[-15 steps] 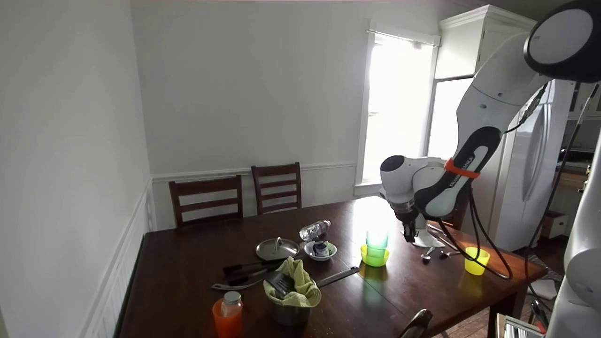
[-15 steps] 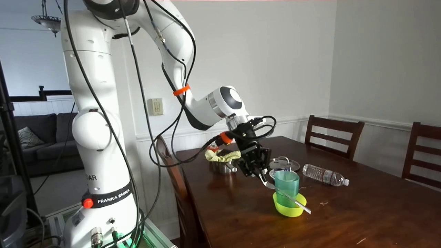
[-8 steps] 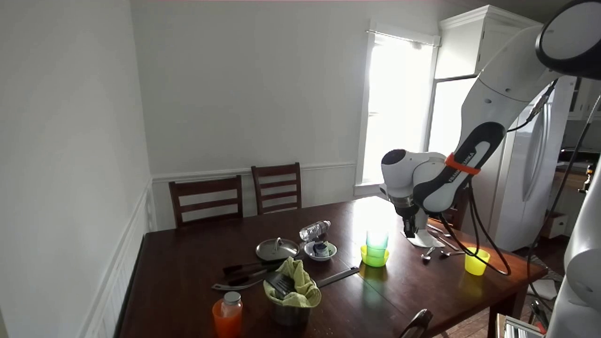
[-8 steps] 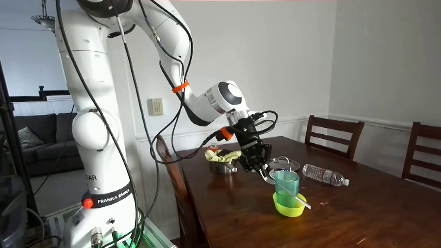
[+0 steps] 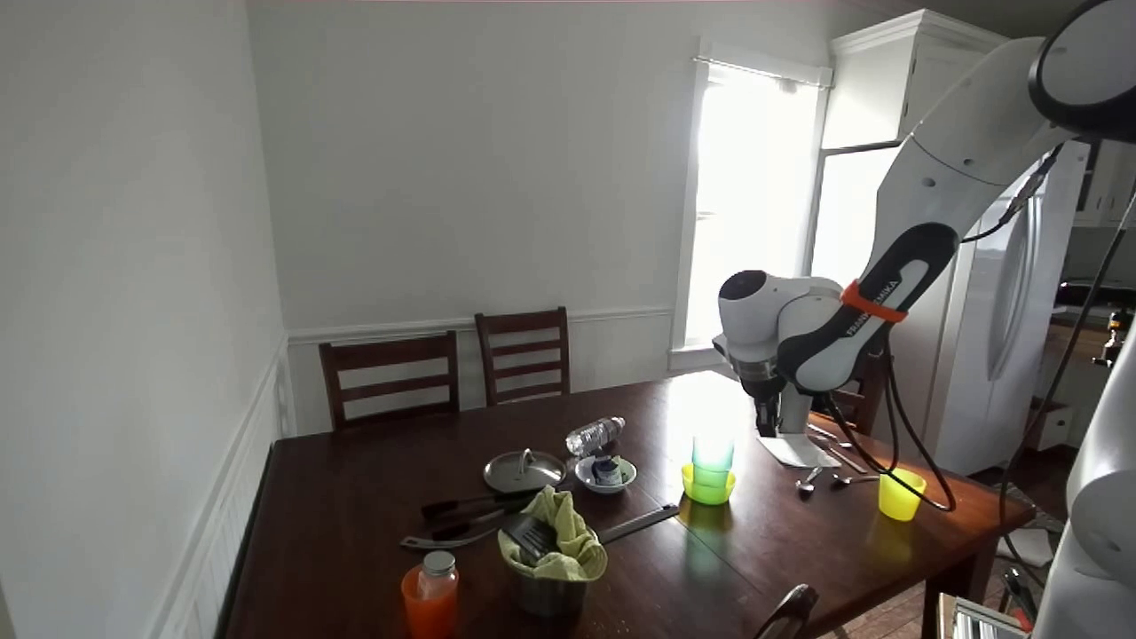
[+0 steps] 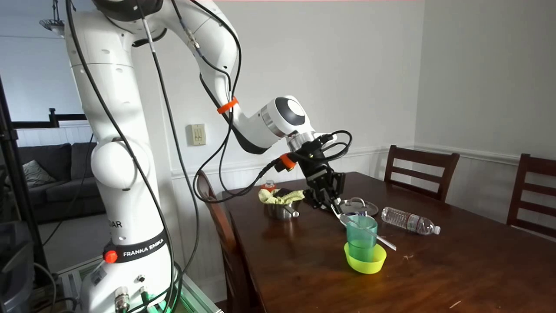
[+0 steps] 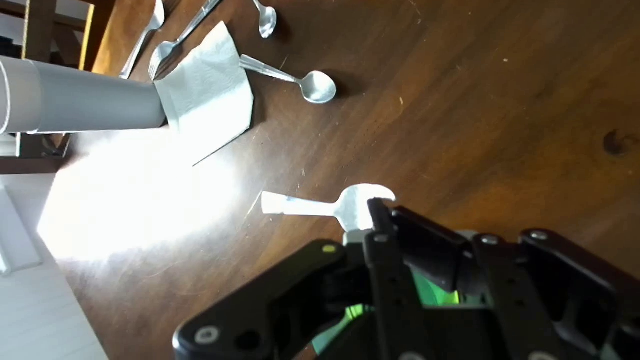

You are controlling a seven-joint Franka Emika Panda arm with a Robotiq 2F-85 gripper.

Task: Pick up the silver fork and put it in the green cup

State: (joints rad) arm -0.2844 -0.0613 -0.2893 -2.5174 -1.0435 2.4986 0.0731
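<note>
1. While the black two-finger gripper hung right of centre in an exterior view, its claw was clamped on the shiny silver metal fork, by the head end.
2. Wrist view had that fork around mid-frame, handle pointing left, head partly hidden at the claw.
3. So the tall translucent green plastic cup stood upright inside a lime-yellow bowl, lower right of the frame in an exterior view. The fork's handle sloped down to the right across the cup's upper half there; couldn't tell if they touched.
4. Upper left of the wrist view, a white paper napkin lay with a silver metal spoon at its edge.
5. Bottom of the frame, left of centre in an exterior view: a steel saucepan held a yellow-green cloth and a black spatula, near an orange plastic cup.
</note>
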